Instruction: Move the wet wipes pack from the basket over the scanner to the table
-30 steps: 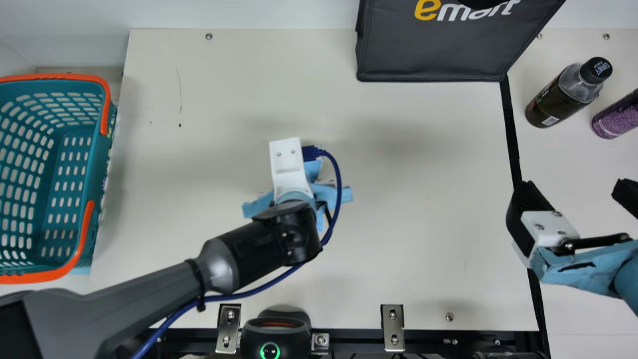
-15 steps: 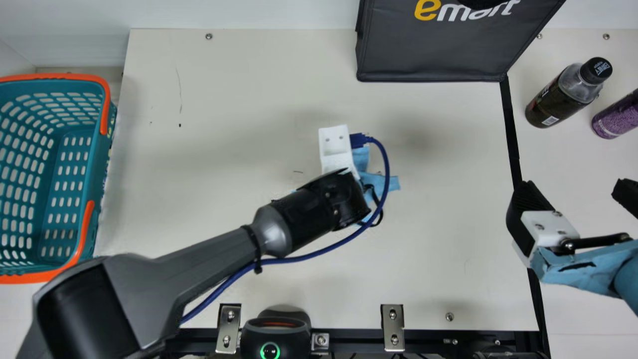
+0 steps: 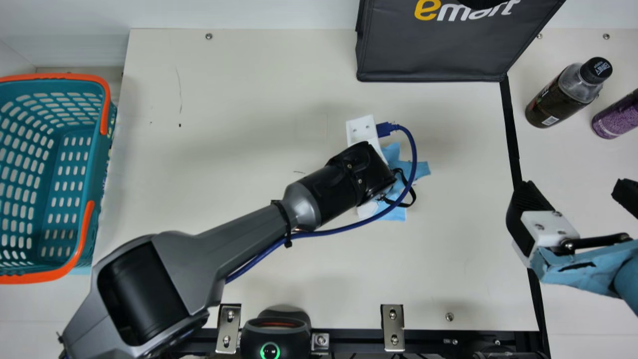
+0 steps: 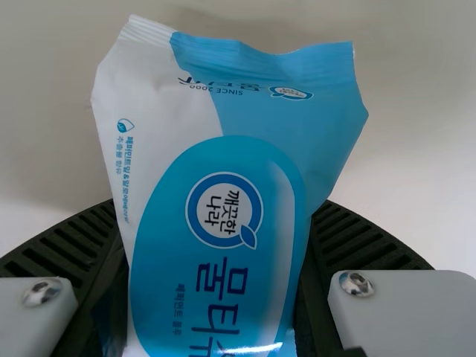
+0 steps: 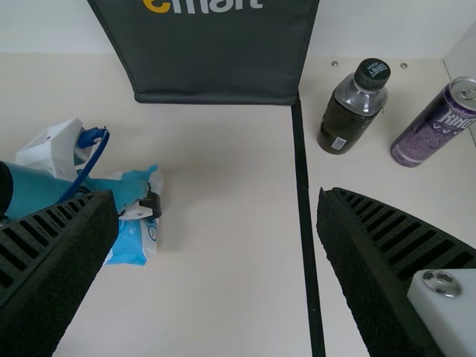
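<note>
While the left claw point(image 3: 419, 171) holds the wet wipes pack point(image 4: 216, 160) pinched between its two black ribbed fingers, the pack sits right of the middle of the cream tabletop point(image 3: 224, 99), well apart from the near edge. Its blue and white printed face is toward the left wrist camera, and its crimped end points out past the fingers. Whether the pack touches the surface beneath it, I cannot tell. Most of it is hidden in the main view under the left arm point(image 3: 254, 214), which reaches in from the near left corner with a blue cable point(image 3: 344, 229) looped beside the wrist.

The right claw point(image 3: 578, 193) is spread wide with nothing between its fingers, near the black strip point(image 3: 510, 132) along the tabletop's right side. Past that strip, toward the far right corner, stand a dark bottle point(image 3: 563, 94) with a black cap and, just beside it, a purple can point(image 3: 617, 115).

A dark bag point(image 3: 433, 50) stands at the far edge, right of its middle. The teal basket point(image 3: 97, 164) with orange handles is at the left edge. At the near edge is the black scanner point(image 3: 276, 333), its green ring lit, between two metal brackets point(image 3: 393, 324).
</note>
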